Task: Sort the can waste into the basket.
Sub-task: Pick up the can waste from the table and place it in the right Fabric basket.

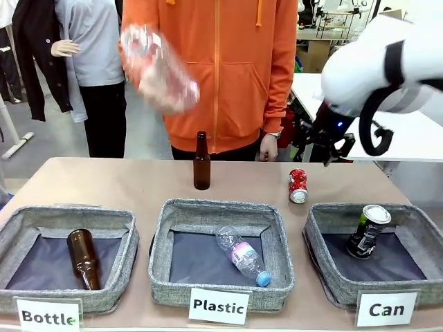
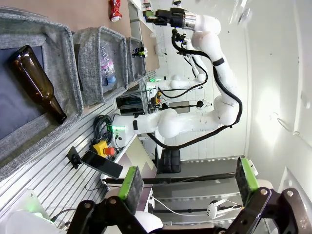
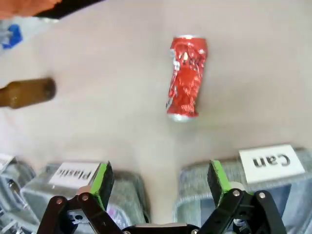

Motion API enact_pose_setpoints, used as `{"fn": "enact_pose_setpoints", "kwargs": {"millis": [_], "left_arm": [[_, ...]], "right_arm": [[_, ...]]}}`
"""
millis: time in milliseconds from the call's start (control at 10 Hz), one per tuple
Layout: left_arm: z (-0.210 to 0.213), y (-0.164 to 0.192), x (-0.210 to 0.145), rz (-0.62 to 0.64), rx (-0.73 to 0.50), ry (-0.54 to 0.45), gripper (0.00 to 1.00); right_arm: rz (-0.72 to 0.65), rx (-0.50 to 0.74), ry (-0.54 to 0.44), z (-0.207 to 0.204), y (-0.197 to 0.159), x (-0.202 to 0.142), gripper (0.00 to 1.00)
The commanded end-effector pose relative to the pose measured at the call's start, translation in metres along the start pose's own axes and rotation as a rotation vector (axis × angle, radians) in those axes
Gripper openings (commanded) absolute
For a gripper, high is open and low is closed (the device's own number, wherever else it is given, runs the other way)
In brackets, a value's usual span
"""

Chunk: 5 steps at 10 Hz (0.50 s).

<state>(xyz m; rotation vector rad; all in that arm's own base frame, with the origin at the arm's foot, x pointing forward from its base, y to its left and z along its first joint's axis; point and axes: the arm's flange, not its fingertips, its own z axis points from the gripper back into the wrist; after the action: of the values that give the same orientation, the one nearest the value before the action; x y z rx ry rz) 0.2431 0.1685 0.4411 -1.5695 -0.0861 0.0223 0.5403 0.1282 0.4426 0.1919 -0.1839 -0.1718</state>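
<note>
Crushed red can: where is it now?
In the front view the crushed red can lies on the table, right of the upright brown bottle, just beyond the Can basket's far left corner.

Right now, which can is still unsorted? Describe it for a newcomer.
On the table, look just beyond the far left corner of the Can basket. A crushed red can lies there. Unlike the black can in the basket and the upright brown bottle nearby, it is red and dented.
</note>
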Motion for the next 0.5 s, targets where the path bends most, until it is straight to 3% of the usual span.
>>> {"fn": "enact_pose_setpoints", "kwargs": {"millis": [0,200,400], "left_arm": [[0.001,-0.003,-0.001,-0.018,-0.016,-0.002,1.00],[0.001,-0.003,-0.001,-0.018,-0.016,-0.002,1.00],[0.001,-0.003,-0.001,-0.018,-0.016,-0.002,1.00]], "right_arm": [[-0.017,-0.100,-0.004,-0.040,0.014,0.026,1.00],[0.017,-0.228,0.071,-0.074,0.016,0.046,1.00],[0.024,-0.267,0.136,-0.113,0.014,0.067,1.00]]}}
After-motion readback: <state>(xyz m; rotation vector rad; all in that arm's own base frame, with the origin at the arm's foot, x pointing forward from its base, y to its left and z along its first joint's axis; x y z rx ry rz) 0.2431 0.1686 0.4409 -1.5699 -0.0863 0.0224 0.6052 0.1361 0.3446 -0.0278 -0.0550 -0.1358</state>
